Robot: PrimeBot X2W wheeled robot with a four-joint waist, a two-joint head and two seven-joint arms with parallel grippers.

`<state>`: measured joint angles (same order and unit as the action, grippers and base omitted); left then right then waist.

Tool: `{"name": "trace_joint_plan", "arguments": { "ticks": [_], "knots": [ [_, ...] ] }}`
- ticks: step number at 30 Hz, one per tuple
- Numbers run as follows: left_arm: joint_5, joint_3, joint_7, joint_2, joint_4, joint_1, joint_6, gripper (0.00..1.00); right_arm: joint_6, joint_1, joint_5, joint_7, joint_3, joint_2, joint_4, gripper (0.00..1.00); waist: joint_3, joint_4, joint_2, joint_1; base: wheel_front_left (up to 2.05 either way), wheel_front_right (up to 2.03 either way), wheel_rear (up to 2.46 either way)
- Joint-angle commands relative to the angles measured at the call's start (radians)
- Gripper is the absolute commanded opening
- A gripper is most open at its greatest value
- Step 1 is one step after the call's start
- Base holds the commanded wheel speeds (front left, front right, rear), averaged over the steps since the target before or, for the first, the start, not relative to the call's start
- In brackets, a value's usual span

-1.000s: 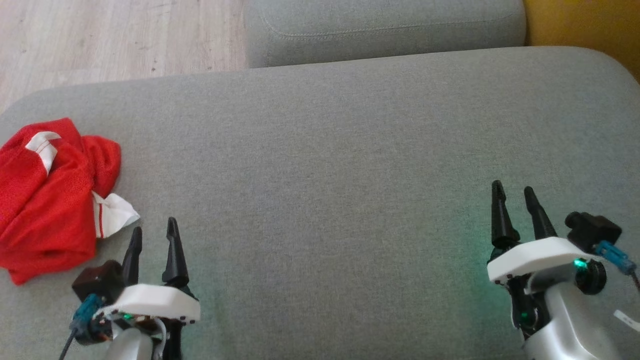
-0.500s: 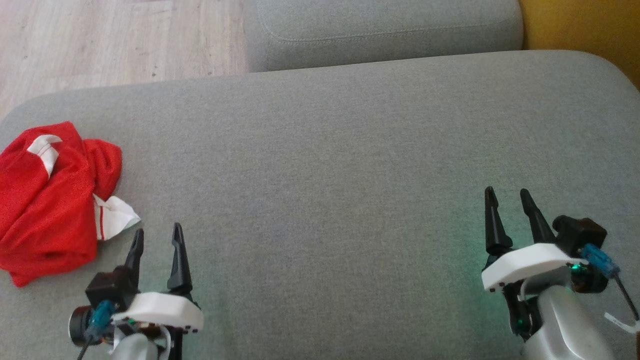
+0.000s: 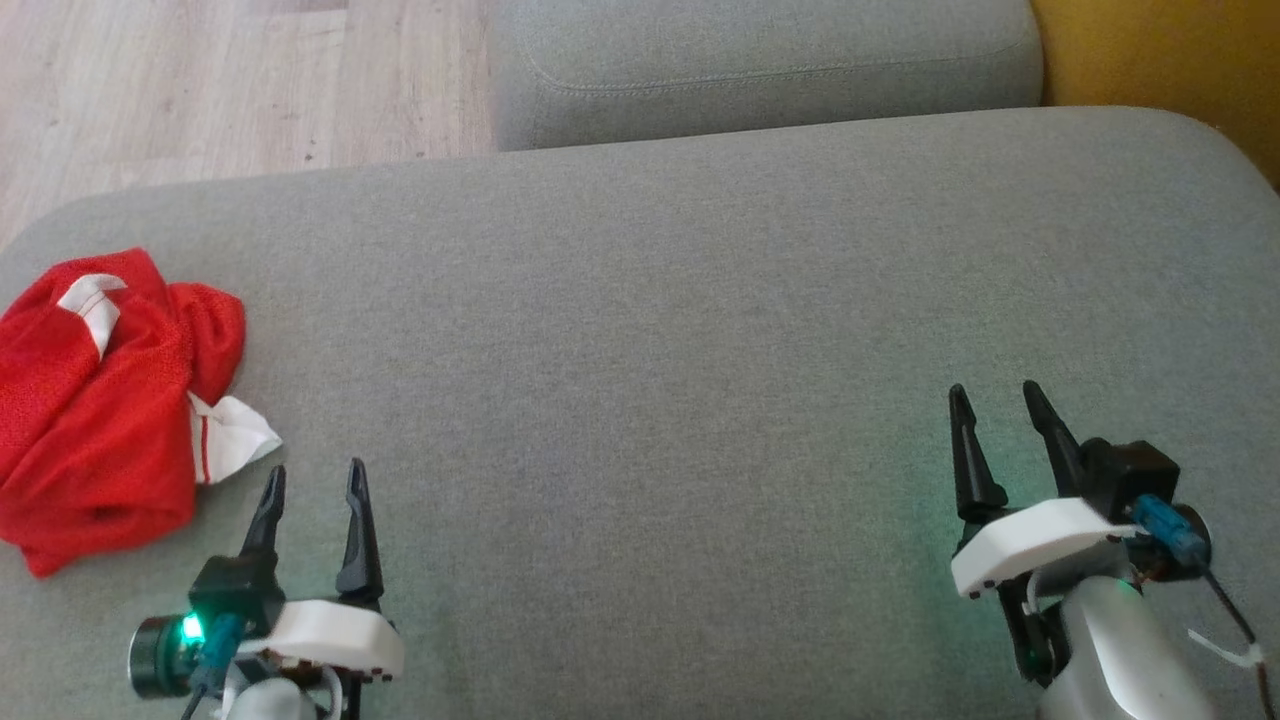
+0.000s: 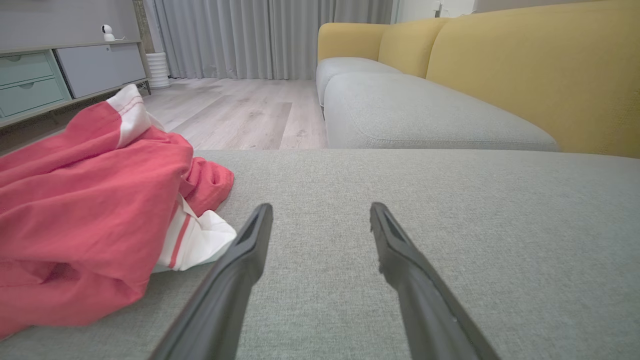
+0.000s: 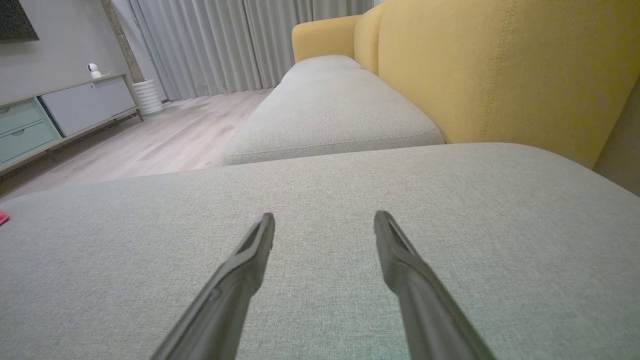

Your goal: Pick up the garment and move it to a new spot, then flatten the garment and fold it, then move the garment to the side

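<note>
A broad grey seat cushion point(image 3: 640, 330) took up most of the head view, with a second cushion point(image 3: 760, 60) beyond it and wooden floor point(image 3: 200, 80) at the far left. The garment point(image 3: 95, 420) lay crumpled in a loose red heap at the cushion's left edge, just beside and ahead of the left claw point(image 3: 314, 468) and well apart from the right claw point(image 3: 994, 388). Both claws hovered low over bare fabric with fingers spread and nothing between them.

The garment looked light, soft and limp. It would probably sag and unfold when lifted, and the mesh knit could drag on the cushion's weave. A pinch on a single outer layer seemed wiser than a grab into the bunched middle.

The white sleeve end point(image 3: 232, 438), poking out toward the left claw, offered the nearest free edge. The small white strip point(image 3: 95, 300) on top lay farther off.
</note>
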<state>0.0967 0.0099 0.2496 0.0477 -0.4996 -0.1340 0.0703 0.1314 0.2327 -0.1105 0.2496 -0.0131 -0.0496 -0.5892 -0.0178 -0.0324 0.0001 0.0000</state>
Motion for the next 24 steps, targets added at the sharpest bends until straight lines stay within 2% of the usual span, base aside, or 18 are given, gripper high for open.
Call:
{"name": "trace_joint_plan", "arguments": {
  "ticks": [1, 13, 18, 24],
  "knots": [
    [-0.006, 0.041, 0.012, 0.005, 0.026, -0.009, -0.007, 1.00, -0.001, 0.011, 0.000, 0.012, -0.022, -0.001, 0.026, 1.00, 0.002, 0.000, -0.0001, 0.0000, 0.00, 0.00, 0.00],
    [0.021, 0.049, 0.012, 0.003, 0.034, -0.002, -0.011, 1.00, -0.001, 0.002, -0.016, 0.012, -0.039, -0.001, 0.026, 1.00, -0.001, 0.032, -0.0001, 0.0000, 0.00, 0.00, 0.00],
    [0.033, 0.050, 0.012, 0.003, 0.027, 0.001, -0.020, 1.00, -0.001, -0.001, -0.024, 0.012, -0.094, -0.001, 0.030, 1.00, -0.014, 0.115, -0.0001, 0.0000, 0.00, 0.00, 0.00],
    [0.038, 0.095, 0.012, 0.003, 0.032, 0.014, -0.035, 1.00, -0.001, 0.028, -0.041, 0.012, -0.218, -0.001, 0.034, 1.00, -0.045, 0.239, -0.0001, 0.0000, 0.00, 0.00, 0.00]
  ]
}}
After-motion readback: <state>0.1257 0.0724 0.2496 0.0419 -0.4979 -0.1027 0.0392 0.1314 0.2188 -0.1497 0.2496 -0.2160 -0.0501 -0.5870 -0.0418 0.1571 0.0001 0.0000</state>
